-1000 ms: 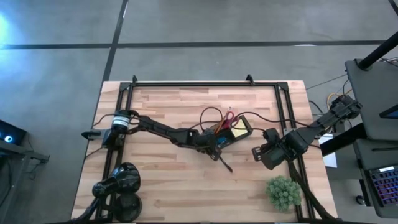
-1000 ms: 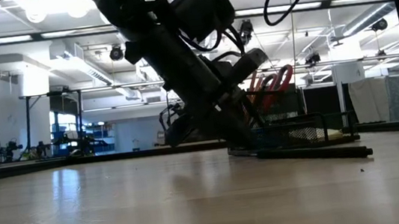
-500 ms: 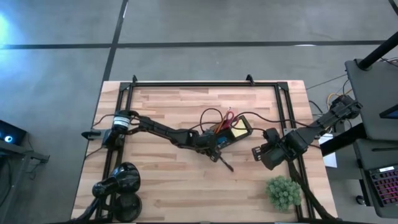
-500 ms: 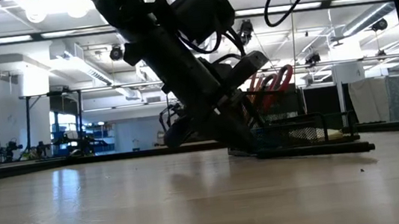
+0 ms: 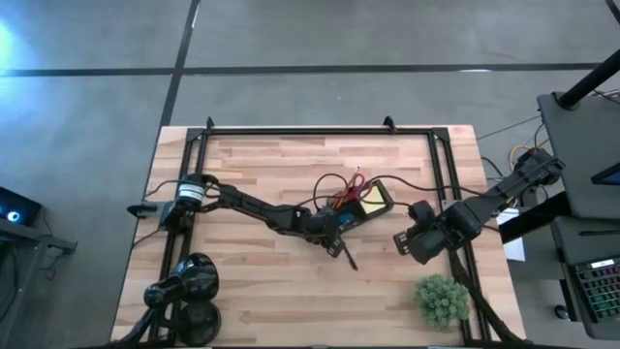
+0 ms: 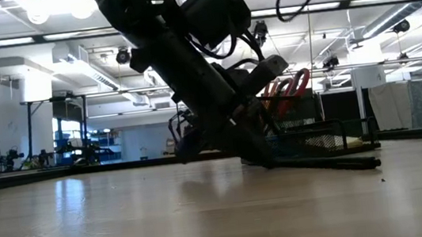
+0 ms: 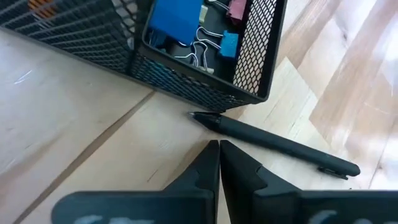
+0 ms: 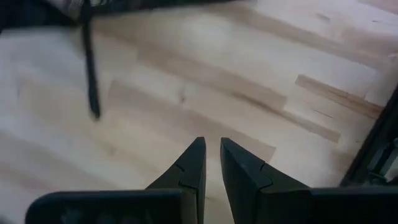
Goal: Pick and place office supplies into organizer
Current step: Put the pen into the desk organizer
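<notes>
Where left jaws close, black pen (image 7: 273, 142) just beyond, beside organizer (image 7: 205, 87).

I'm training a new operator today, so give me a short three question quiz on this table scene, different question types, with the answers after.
1. True or false: the black pen lies inside the mesh organizer.
2. Which gripper is nearest the pen? A. left gripper B. right gripper
3. Fill in: the red-handled scissors stand in the ____.

Key: 1. False, it lies on the table beside it. 2. A. 3. organizer.
</notes>
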`<action>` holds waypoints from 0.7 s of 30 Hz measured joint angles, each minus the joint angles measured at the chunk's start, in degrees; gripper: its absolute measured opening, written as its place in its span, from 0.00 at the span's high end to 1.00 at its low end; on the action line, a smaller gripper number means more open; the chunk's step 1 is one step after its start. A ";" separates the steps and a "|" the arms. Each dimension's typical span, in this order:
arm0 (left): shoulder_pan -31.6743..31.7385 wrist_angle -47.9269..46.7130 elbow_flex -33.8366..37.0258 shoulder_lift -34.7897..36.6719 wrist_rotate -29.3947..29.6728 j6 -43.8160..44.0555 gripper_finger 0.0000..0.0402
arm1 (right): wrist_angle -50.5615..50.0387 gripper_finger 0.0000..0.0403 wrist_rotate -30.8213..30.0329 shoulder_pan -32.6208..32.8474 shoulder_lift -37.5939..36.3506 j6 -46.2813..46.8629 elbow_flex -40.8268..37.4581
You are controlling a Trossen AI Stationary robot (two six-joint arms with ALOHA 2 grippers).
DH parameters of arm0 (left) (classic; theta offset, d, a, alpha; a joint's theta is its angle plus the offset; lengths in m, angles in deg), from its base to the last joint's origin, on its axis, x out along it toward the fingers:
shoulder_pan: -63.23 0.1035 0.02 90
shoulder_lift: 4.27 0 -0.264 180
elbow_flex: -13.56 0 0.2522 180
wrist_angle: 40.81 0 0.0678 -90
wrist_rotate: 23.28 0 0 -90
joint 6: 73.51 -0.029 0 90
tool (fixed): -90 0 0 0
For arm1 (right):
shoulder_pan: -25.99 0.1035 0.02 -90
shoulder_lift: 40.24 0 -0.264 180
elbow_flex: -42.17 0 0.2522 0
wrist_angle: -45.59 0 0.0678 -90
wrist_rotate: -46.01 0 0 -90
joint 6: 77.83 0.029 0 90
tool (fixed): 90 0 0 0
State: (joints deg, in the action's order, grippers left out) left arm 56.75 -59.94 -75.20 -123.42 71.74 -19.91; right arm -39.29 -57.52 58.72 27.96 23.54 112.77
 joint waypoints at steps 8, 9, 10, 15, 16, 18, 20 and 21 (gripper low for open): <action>0.00 0.56 0.02 -0.11 -0.16 -0.24 1.00 | 7.72 0.89 8.13 -1.14 -0.10 -15.30 4.80; 0.00 0.63 0.02 -0.12 -0.15 -0.24 1.00 | 10.61 0.89 9.18 -1.82 0.16 -16.05 4.39; 0.00 0.67 0.02 -0.13 -0.19 -0.25 1.00 | 13.43 0.89 10.02 -2.64 0.76 -16.42 3.76; 0.00 0.73 0.02 -0.18 -0.13 -0.69 1.00 | 19.94 0.85 13.59 -6.33 8.65 -21.39 1.40; 0.00 0.73 0.02 -0.18 -0.13 -1.31 1.00 | 20.00 0.83 14.24 -6.74 10.47 -22.19 1.40; -0.05 0.45 0.02 -0.18 0.02 -2.38 1.00 | 20.08 0.79 15.00 -7.14 14.42 -23.78 1.73; -0.22 -0.23 0.10 -0.06 0.21 -3.24 1.00 | 21.42 0.74 15.00 -7.17 18.08 -24.94 2.86; -0.38 -1.13 0.14 0.23 0.88 -3.47 1.00 | 22.68 0.72 14.95 -7.15 19.66 -25.60 3.62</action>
State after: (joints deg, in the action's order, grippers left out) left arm 56.36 -61.07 -75.06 -123.20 72.62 -23.37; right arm -16.61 -42.57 51.57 47.63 -2.05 116.38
